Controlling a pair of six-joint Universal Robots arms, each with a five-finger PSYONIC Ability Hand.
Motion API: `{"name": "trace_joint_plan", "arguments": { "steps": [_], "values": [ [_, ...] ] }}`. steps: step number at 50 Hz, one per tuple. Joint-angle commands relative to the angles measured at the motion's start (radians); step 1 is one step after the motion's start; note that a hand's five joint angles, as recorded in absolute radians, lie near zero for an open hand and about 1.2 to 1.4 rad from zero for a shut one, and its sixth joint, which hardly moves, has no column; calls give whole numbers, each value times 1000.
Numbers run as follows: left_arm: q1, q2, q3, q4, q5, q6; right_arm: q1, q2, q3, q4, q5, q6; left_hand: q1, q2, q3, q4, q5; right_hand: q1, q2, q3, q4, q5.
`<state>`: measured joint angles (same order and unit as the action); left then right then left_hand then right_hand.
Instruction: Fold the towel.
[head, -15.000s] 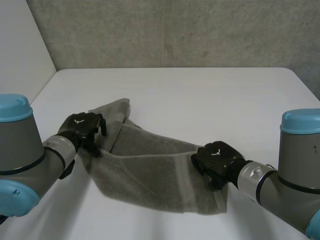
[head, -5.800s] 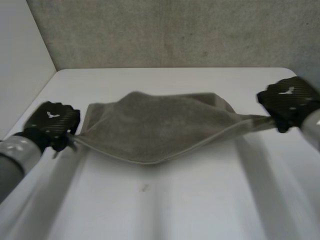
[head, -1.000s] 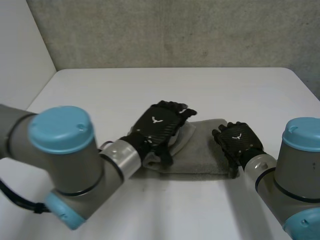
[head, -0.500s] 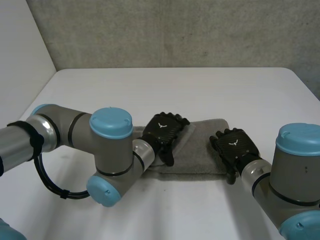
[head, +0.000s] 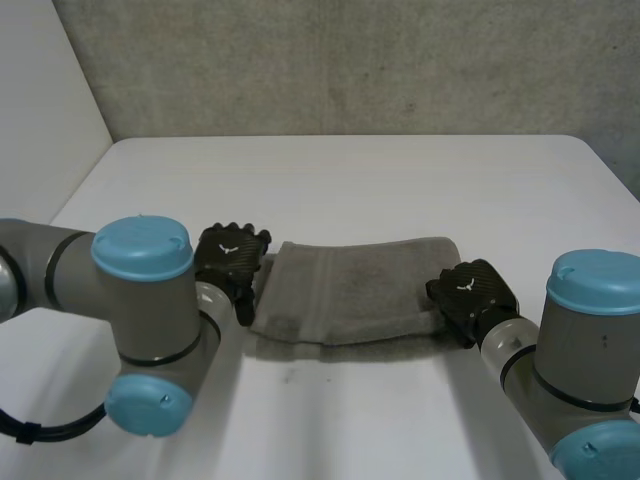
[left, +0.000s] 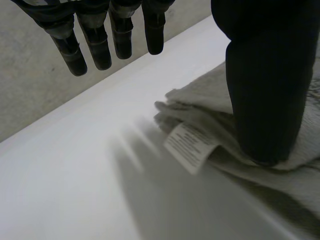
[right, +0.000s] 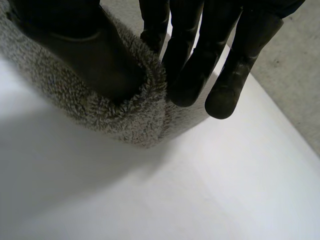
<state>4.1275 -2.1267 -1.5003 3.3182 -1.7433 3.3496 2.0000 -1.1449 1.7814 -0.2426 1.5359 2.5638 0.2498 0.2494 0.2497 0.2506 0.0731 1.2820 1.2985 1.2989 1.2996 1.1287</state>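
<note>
Folded towel (head: 350, 290) lies on table (head: 350, 185), bare surface all round. Left hand (head: 232, 262): fingers (left: 100, 50) straight, clear of left edge. Right hand (head: 470, 292): fingers, thumb pinch right edge.

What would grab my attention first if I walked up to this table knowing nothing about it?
A grey towel lies folded into a thick strip in the middle of the white table, with a black robot hand at each end. The left hand sits at its left end, fingers straight, with the thumb just off the cloth near a white label. The right hand pinches the right end.
</note>
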Motion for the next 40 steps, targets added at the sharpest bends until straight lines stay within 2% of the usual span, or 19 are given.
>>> {"name": "trace_joint_plan", "arguments": {
  "steps": [1,7,9,10,12,15,17,24,25,26,27,28,29,31,34,36,37,39,40],
  "values": [
    [-16,117,-63,1,21,-7,3,-27,-39,-7,32,-166,8,8,8,7,10,114,98,97,97,93],
    [5,188,-95,1,21,-7,56,-26,-148,-9,20,-263,-7,-6,-7,-8,-5,114,98,97,97,93],
    [52,221,-116,3,21,-7,201,17,-258,-12,-31,-315,-19,-18,-18,-19,-16,114,98,97,97,93],
    [53,222,-116,3,21,-7,201,17,-258,-12,-31,-315,-19,-18,-19,-19,-17,114,98,97,97,93],
    [111,255,-139,3,22,-5,311,101,-385,5,-109,-352,-19,-18,-19,-19,-17,114,98,97,97,93],
    [132,272,-149,4,25,-5,355,143,-441,9,-145,-369,-25,-24,-24,-25,-22,114,98,97,97,93],
    [174,297,-162,4,37,-7,420,233,-522,35,-198,-398,-36,-36,-36,-37,-34,114,98,97,97,93],
    [226,314,-190,4,83,-42,499,362,-619,198,-194,-465,-45,-45,-45,-46,-43,114,98,97,97,93],
    [226,314,-192,4,99,-57,499,353,-620,212,-172,-458,-45,-45,-45,-46,-43,-187,-203,-204,-205,-208],
    [226,314,-192,4,99,-58,499,353,-620,212,-172,-458,-45,-45,-45,-46,-43,-190,-206,-207,-208,-211],
    [226,314,-190,4,113,-74,496,329,-613,200,-142,-430,-45,-45,-45,-46,-43,-611,-628,-628,-629,-633],
    [223,314,-184,4,123,-90,490,289,-599,172,-119,-368,-45,-45,-45,-46,-43,-778,-795,-795,-796,-800],
    [223,314,-184,4,123,-90,490,289,-599,172,-118,-367,-45,-45,-45,-46,-43,-780,-797,-797,-798,-801],
    [215,314,-164,4,131,-123,444,179,-547,108,-93,-141,-42,-42,-42,-43,-40,-1040,-1056,-1057,-1057,-1061],
    [209,314,-149,4,133,-142,398,131,-519,91,-89,-25,-39,-39,-39,-40,-37,-1107,-1124,-1124,-1125,-1129],
    [195,311,-120,3,133,-180,323,59,-472,95,-88,180,-33,-33,-33,-34,-31,-1107,-1124,-1124,-1125,-1129],
    [195,310,-120,3,133,-180,322,59,-471,95,-88,180,-33,-33,-33,-34,-31,-1107,-1124,-1124,-1125,-1129],
    [162,292,-94,3,134,-219,251,19,-432,140,-89,339,-30,-30,-30,-31,-28,-1107,-1124,-1124,-1125,-1129],
    [162,292,-93,3,134,-219,250,19,-432,140,-89,340,-30,-30,-30,-31,-28,-1107,-1124,-1124,-1125,-1129]
  ]
}}
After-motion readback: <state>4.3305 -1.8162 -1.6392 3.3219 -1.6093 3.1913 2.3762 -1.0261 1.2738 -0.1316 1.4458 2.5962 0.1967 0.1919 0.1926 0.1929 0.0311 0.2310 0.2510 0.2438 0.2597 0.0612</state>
